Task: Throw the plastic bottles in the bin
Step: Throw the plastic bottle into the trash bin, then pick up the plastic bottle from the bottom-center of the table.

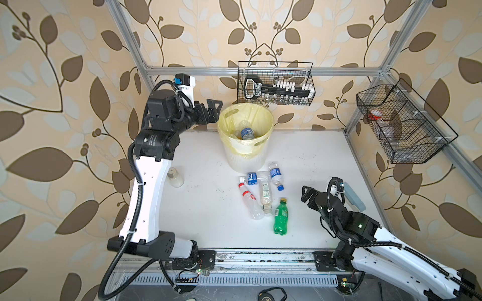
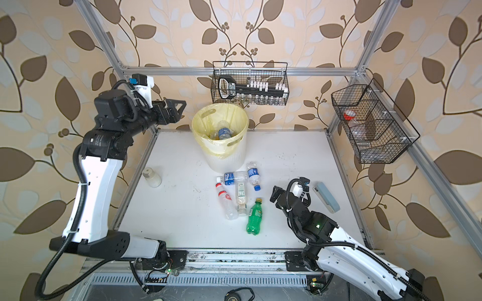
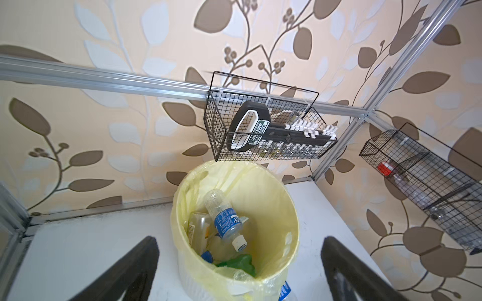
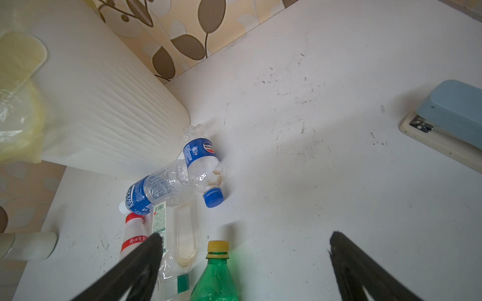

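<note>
Jaws spread wide on both sides, we hold nothing: our left gripper [image 1: 214, 110] hangs beside the rim of the bin [image 1: 242, 159], our right gripper [image 1: 305, 194] near the green bottle [image 1: 280, 217]. Several plastic bottles [image 3: 227, 221] lie inside the bin, and five more lie on the table [image 1: 195, 208] just in front of it.

Inside the bin [image 3: 287, 208], a green bottle [image 3: 238, 263] lies mostly hidden under other bottles [image 3: 227, 221]. Near the bin, the right wrist view's edge cuts off a second green bottle [image 4: 215, 276]. Behind the bin, the wire basket's [image 1: 241, 91] smaller contents are too small to identify.
</note>
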Robot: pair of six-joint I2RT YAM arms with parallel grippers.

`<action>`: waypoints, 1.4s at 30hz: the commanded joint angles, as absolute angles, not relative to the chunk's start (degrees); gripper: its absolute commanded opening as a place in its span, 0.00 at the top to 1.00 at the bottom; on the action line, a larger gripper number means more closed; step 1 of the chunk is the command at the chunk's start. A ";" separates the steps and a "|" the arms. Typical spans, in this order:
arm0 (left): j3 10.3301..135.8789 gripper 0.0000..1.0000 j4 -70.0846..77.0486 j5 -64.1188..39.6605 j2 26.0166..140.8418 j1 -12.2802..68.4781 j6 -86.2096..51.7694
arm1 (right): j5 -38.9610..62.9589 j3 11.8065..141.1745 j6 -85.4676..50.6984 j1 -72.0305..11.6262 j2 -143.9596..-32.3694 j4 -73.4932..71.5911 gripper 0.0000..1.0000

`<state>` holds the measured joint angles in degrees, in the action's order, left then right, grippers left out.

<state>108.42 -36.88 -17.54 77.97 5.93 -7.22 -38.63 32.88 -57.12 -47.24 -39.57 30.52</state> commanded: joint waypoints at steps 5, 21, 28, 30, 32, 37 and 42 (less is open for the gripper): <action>94.89 0.01 -37.83 -21.69 74.59 5.46 -0.35 | -36.09 33.82 -54.26 -50.25 -41.30 23.64 0.00; 74.29 0.01 -38.71 -24.35 64.95 5.45 1.14 | -35.95 34.21 -61.06 -54.25 -45.57 30.94 0.00; 68.60 0.01 -41.22 -23.32 62.81 5.47 4.62 | -32.66 33.80 -61.79 -54.55 -48.17 30.89 0.00; 66.65 0.01 -41.38 -23.04 62.41 5.46 6.37 | -32.31 33.43 -61.90 -54.65 -48.82 30.75 0.00; 65.25 0.01 -41.41 -21.72 62.57 5.49 7.48 | -31.62 33.07 -61.60 -54.58 -49.36 30.00 0.00; 61.13 0.01 -38.31 -17.13 63.57 5.45 8.14 | -29.76 32.15 -61.77 -54.64 -51.24 27.88 0.00; 57.81 0.01 -36.06 -16.49 64.16 5.45 8.96 | -26.67 31.66 -62.13 -54.67 -55.14 25.58 0.00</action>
